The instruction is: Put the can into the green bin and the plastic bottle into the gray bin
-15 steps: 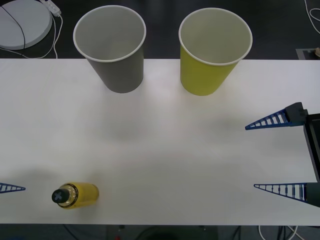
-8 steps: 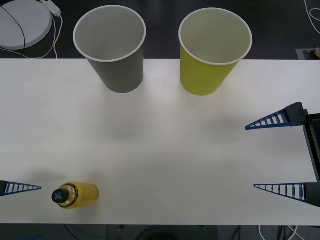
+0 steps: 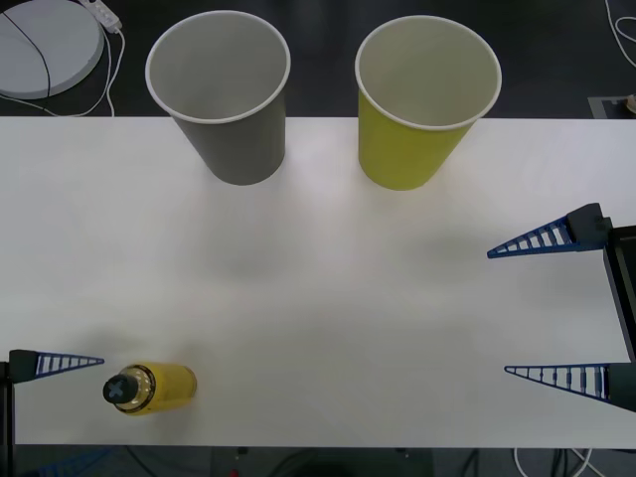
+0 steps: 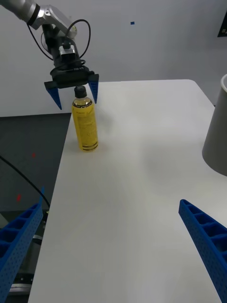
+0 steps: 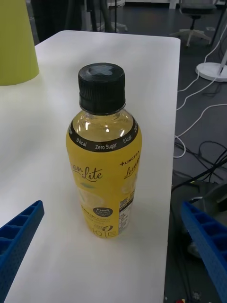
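- The table (image 3: pixel 328 298) is white; the gray bin (image 3: pixel 224 94) and the green bin (image 3: pixel 422 99) stand upright side by side at its far edge, apart from each other, the gray one on the robot's left.
- The right gripper (image 3: pixel 552 308) waits with fingers spread wide at the table's right edge, well apart from everything.
- The left gripper (image 4: pixel 73 92) hangs spread open at the near left corner, its fingers level with the bottle's body but still short of it.
- The plastic bottle (image 3: pixel 151 388) stands upright near that corner, close to the table's edges.
- To grasp well, I judge the fingers should move around the labelled body, centred, then close gently so the bottle does not tip off the edge.
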`<move>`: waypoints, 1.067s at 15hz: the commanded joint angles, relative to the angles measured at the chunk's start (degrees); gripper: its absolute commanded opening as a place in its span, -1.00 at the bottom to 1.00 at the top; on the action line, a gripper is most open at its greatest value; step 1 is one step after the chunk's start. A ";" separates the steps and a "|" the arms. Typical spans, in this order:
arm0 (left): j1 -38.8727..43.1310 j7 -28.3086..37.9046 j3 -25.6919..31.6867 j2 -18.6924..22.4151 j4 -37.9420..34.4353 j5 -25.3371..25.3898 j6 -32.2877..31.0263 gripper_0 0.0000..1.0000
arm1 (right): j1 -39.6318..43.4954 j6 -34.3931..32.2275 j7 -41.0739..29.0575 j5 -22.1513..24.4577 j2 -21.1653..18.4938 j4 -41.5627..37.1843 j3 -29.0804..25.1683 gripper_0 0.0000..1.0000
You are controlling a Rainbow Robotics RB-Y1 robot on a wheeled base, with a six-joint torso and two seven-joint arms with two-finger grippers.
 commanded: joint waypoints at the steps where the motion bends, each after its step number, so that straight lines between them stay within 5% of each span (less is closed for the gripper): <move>1: -0.98 0.03 -1.51 -0.82 -0.08 0.41 0.45 1.00 | 0.00 0.00 0.00 0.00 0.00 0.00 0.00 1.00; 16: -1.33 1.70 -7.05 -3.81 -7.11 2.08 9.06 1.00 | 0.00 0.00 0.00 0.00 0.00 0.00 0.00 1.00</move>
